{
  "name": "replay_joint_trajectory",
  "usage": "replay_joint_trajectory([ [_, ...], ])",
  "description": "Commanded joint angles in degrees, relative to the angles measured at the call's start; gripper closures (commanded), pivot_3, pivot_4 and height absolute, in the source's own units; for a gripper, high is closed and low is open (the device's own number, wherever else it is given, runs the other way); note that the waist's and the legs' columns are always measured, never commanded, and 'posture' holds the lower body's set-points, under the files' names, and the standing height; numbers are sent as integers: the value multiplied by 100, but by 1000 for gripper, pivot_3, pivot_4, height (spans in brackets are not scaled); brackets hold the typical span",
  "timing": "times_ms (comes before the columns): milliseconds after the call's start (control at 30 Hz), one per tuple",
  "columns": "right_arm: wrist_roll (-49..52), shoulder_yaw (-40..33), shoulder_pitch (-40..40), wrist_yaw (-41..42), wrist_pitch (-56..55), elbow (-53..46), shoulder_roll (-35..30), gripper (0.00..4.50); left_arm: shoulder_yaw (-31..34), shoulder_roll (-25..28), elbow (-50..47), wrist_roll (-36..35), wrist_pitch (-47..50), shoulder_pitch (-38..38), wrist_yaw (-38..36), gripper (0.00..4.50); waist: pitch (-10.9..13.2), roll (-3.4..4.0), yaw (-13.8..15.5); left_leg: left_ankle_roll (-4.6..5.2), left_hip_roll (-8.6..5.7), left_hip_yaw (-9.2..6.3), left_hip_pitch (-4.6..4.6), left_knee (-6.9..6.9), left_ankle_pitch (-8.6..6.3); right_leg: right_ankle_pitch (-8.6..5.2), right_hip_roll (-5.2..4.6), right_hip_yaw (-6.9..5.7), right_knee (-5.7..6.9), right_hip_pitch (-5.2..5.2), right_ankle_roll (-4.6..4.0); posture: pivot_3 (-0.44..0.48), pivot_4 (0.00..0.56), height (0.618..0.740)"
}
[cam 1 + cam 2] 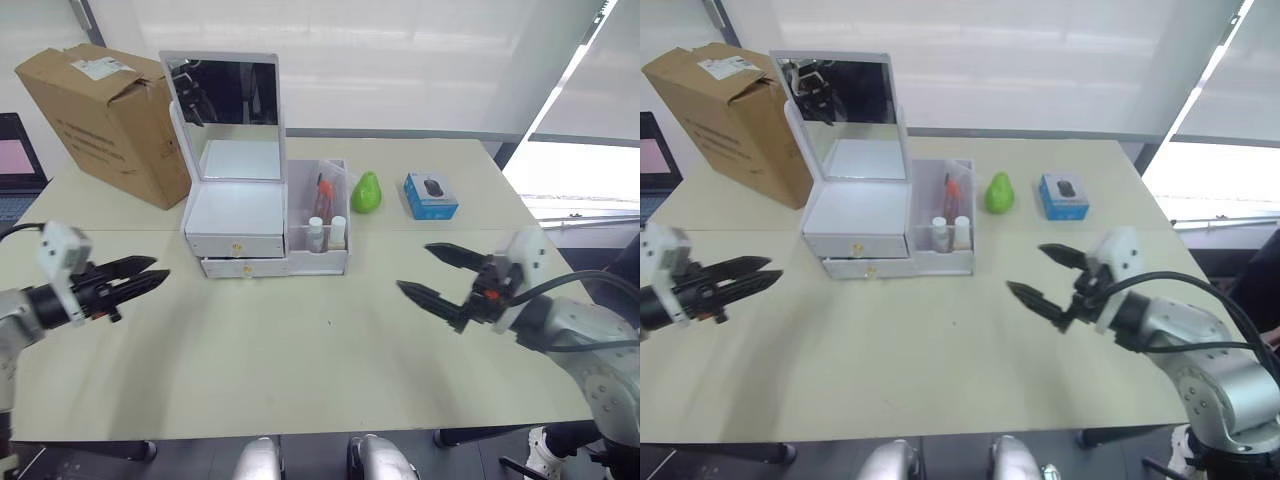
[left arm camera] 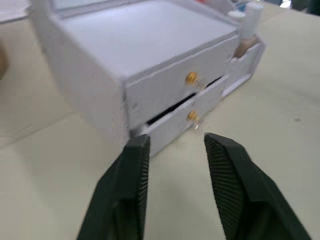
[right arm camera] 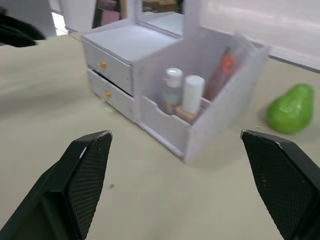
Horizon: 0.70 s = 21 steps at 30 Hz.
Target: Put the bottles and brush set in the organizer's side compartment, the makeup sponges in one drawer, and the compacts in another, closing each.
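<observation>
One drawer, the organizer's [image 1: 265,215] lower drawer [image 1: 245,267], sits slightly ajar straight ahead of your left claw [image 1: 140,277], empty and narrowly parted, nearer than your wide-open, empty right claw [image 1: 432,272].

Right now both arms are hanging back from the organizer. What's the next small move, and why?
Probably ease the left gripper forward to push the lower drawer flush. It sits slightly ajar, with a dark gap under the upper drawer, and the left gripper is open right in front of it. The bottles already stand in the side compartment, and the right gripper is empty and open.
</observation>
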Motion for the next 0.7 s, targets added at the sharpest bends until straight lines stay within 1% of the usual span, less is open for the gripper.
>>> replay_joint_trajectory([
  [33,-155,-490,258,270,-428,201,-79,0,483,67,-21,49,-312,250,88,1026,0,-1,23,-1,2,1,0,0,0,0,-1,-1,-1,0,0,0,150,740],
  [133,-330,-565,415,397,-590,446,-101,0,424,-89,-198,25,-380,447,191,124,2,2,33,-6,3,5,-1,0,-4,-1,-5,-1,-1,-1,0,0,150,740],
  [167,-375,-564,433,428,-624,489,-101,0,366,-133,-273,-6,-367,475,218,55,4,6,37,-24,3,5,0,0,-14,-1,-6,-1,-1,-1,1,0,150,740],
  [267,-390,-513,343,441,-632,525,-62,0,-162,-332,-404,105,-387,355,348,55,7,10,40,-28,2,8,-1,0,-17,-1,-7,-1,0,0,1,0,150,740],
  [400,-379,-433,245,397,-560,489,-37,0,-876,-584,-266,391,-528,30,526,55,3,3,38,-21,-1,9,-6,0,-12,0,-3,3,2,11,1,0,150,740],
  [433,-375,-402,225,372,-535,454,-25,0,-1060,-705,-195,418,-524,-130,590,55,1,0,41,-3,-1,7,-8,0,-2,0,2,5,3,15,1,0,150,740],
  [533,-354,-283,139,264,-448,296,1,0,-1554,-1133,190,467,-584,-713,676,601,-5,-8,54,0,-3,5,-7,0,0,1,3,6,4,20,1,0,150,740],
  [567,-339,-256,103,224,-423,247,7,0,-1656,-1245,306,498,-635,-860,694,894,-8,-13,52,0,-4,6,-8,0,0,2,3,6,4,21,2,0,150,740],
  [600,-322,-237,66,187,-400,210,10,0,-1729,-1313,382,514,-654,-966,700,1280,-15,-23,48,0,-5,6,-8,0,0,2,4,8,4,20,2,0,150,740],
  [633,-302,-224,34,149,-370,162,17,0,-1827,-1378,446,536,-661,-1071,694,1524,-19,-28,38,0,-6,5,-8,1,0,3,5,11,5,21,2,0,150,740],
  [700,-280,-196,-7,87,-306,72,34,0,-1998,-1463,690,650,-744,-1257,704,2161,-22,-34,21,1,-6,2,-7,1,1,4,9,12,6,20,2,0,150,740],
])
